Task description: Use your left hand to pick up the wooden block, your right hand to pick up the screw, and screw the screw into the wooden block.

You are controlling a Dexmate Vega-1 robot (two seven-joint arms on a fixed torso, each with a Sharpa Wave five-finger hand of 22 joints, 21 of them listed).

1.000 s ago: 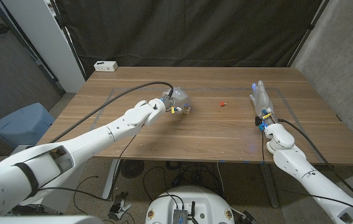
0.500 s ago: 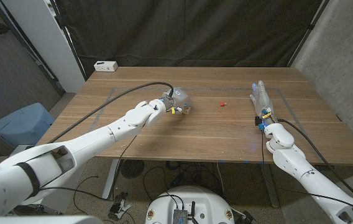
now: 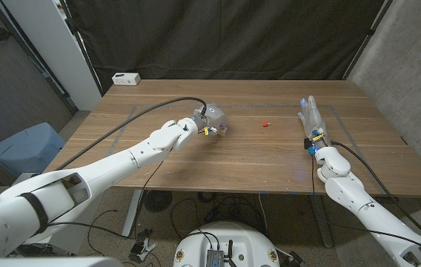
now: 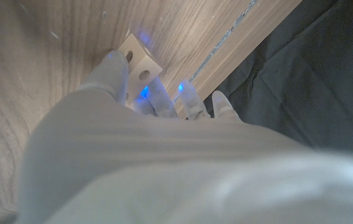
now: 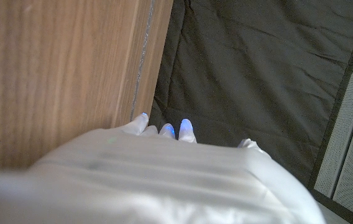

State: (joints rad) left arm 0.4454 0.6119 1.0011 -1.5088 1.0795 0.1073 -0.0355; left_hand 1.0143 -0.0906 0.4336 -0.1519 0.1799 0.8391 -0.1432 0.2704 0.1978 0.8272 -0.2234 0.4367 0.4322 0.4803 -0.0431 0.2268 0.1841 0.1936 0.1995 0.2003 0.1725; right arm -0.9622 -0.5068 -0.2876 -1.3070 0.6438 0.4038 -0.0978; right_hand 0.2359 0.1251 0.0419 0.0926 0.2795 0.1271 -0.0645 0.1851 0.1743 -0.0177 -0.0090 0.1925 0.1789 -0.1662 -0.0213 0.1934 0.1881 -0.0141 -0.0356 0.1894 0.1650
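- Nearest me, my right hand (image 3: 316, 126) waits by the right side of the table (image 3: 270, 163), well apart from everything the task names; the head view shows it slim and stretched out with nothing in it, and I judge its fingers (image 5: 186, 130) loosely apart
- The screw (image 3: 265, 124), a small red speck in the head view, lies on the bare wood between my two hands, slightly closer to the right one; it is too small for me to tell which way it points or how its long axis runs
- My left hand (image 3: 209, 121) has reached out toward the middle of the table, and the left wrist view shows my fingers (image 4: 115, 70) down around the wooden block (image 4: 140, 62), one of them pressing its side
- The block is pale, lies on the table with a holed face up, and its long axis runs roughly across my fingertips
- I may already be pinching it, though the wrist view is too blurred to be sure the grip is closed; it does not look lifted
- Progress, as I judge it: the block is reached but not raised, the screw is untouched, and the lifting, the right hand's pickup and all the screwing are left
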